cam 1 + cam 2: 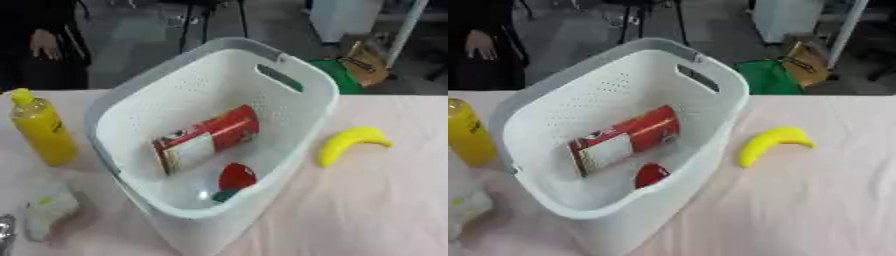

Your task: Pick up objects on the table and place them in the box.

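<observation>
Nearest, at the lower left corner, a sliver of the left hand [5, 231] is seen, its fingers too hidden to judge. Just beside it a pale packet [48, 210] and, beyond, a yellow bottle [39, 132] are left out; farther right, the box [302, 67] already holds a red can [208, 138] and a small red object [236, 176], while the banana [350, 142] is still outside.

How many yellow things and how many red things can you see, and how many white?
Yellow: 2, the bottle and the banana.
Red: 2, the can and a small red thing, both inside the basket.
White: 2, the basket and a packet.
Total: 6
</observation>
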{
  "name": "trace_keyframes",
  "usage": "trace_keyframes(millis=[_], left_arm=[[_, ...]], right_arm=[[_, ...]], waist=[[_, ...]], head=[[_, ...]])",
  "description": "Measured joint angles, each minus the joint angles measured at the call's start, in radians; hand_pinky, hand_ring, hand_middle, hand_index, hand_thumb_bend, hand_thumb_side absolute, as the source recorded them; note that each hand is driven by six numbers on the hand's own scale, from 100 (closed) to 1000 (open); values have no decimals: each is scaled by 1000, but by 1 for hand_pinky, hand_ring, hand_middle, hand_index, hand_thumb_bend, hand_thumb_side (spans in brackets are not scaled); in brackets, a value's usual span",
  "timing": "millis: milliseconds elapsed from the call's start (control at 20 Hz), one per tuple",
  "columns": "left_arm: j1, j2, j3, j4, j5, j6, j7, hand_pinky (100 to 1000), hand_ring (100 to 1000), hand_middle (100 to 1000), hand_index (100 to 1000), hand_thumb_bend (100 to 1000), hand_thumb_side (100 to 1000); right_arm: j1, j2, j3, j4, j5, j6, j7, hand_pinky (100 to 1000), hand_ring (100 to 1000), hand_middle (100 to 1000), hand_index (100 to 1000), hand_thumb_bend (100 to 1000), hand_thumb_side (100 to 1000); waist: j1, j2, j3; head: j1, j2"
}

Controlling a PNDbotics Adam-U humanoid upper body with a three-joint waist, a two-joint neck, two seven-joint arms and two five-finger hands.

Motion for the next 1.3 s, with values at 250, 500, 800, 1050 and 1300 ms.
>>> trace_keyframes(millis=[250, 500, 800, 1050, 1300], left_arm=[[5, 0, -1, 0, 1, 0, -4, 649, 491, 599, 755, 100, 1000], [7, 1, -6, 0, 1, 1, -5, 649, 491, 598, 754, 100, 1000], [8, 5, -7, 0, 2, -2, -9, 648, 491, 597, 754, 100, 1000], [9, 5, -12, 0, 6, -1, -14, 649, 491, 597, 753, 100, 1000], [9, 5, -18, 0, 11, -3, -19, 649, 491, 597, 753, 100, 1000]], right_arm=[[-11, -158, 44, 0, -40, 27, 289, 896, 919, 848, 990, 100, 891], [-10, -287, 81, -1, -53, 45, 509, 901, 937, 879, 1000, 100, 933], [8, -421, 147, -1, -67, 89, 708, 904, 953, 907, 1000, 146, 924], [-40, -474, 203, 59, -105, 88, 807, 908, 959, 925, 1000, 174, 912], [-88, -502, 266, 160, -114, 38, 871, 914, 972, 949, 1000, 197, 899]], waist=[[-4, -1, 2], [-13, -2, 6], [-23, -5, 14], [-28, -6, 24], [-33, -7, 35]], head=[[-10, 8], [-16, 9], [-27, 9], [-40, 9], [-50, 9]])
